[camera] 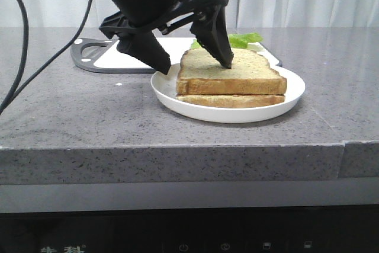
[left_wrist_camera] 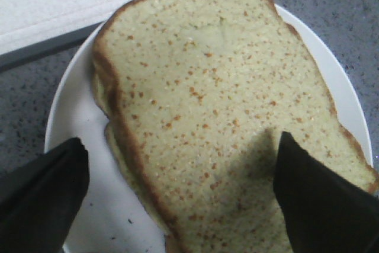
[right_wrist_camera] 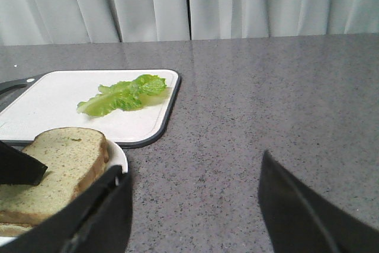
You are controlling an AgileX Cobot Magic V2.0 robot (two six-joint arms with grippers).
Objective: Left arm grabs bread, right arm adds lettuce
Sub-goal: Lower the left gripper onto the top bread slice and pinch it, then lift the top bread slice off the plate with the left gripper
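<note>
The left gripper (camera: 189, 62), jaws spread wide, straddled the bread (camera: 231, 72) stacked on a thinner slice (camera: 231, 100) in the white plate (camera: 237, 112), while the right gripper (right_wrist_camera: 195, 205) hung open above the counter (right_wrist_camera: 266, 117), well away from the lettuce (right_wrist_camera: 121, 96) on the cutting board (right_wrist_camera: 53, 105).

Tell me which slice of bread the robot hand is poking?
The top bread, the thicker slice. One finger of the left hand touches its upper face; the thinner slice lies underneath on the plate.
</note>
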